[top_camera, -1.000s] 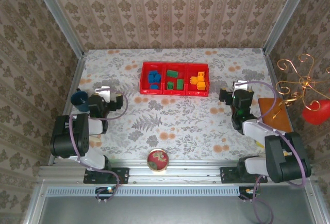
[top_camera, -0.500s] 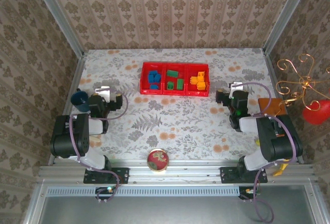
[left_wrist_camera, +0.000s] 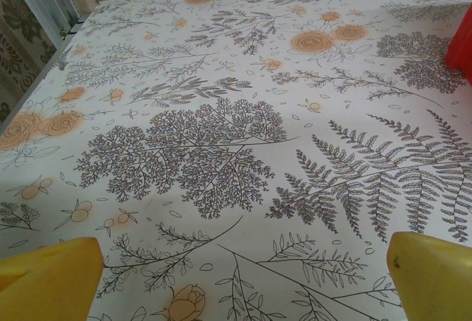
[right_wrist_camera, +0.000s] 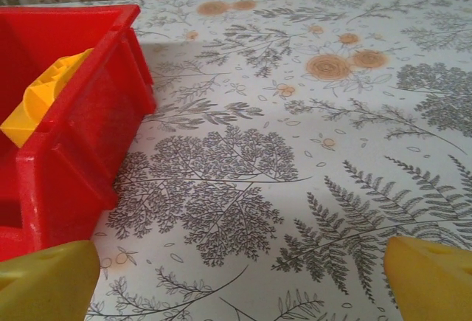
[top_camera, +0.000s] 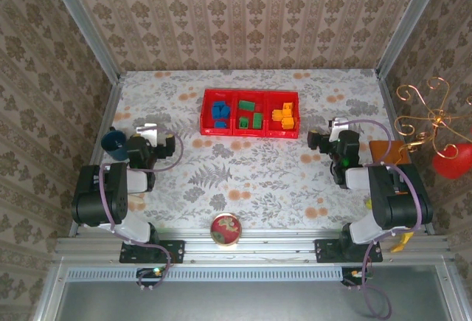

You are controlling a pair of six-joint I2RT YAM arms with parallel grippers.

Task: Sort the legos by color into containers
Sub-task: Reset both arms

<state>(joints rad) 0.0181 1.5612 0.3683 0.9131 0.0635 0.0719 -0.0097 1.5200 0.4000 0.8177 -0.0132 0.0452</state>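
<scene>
Our left gripper [top_camera: 151, 135] stands wide open with nothing in it; through its wrist camera we see the left gripper [left_wrist_camera: 236, 280] as two yellow fingertips [left_wrist_camera: 48, 277] spread to the frame's lower corners, with bare flowered tablecloth [left_wrist_camera: 221, 136] between them. Our right gripper [top_camera: 324, 136] is spread just as wide and holds nothing either; its wrist view shows the right gripper [right_wrist_camera: 236, 280] with its fingertips [right_wrist_camera: 431, 277] apart over the cloth.

Seen from above, the red tray [top_camera: 249, 134] lies at about three o'clock from the left gripper and between nine and ten o'clock from the right one, apart from both; a red corner [left_wrist_camera: 461, 40] of it shows at two o'clock in the left wrist view, and the tray's wall [right_wrist_camera: 81, 136] rises at nine o'clock in the right wrist view. The blue blocks [top_camera: 219, 111] sit in its left compartment; the green blocks [top_camera: 249, 114] in the middle; the yellow blocks [top_camera: 284, 116] on the right, one yellow block [right_wrist_camera: 44, 92] peeking over the rim.

A dark blue cup [top_camera: 114, 141] stands at nine o'clock from the left gripper; a small round dish [top_camera: 225, 229] sits at five o'clock from it, near the table's front edge.
</scene>
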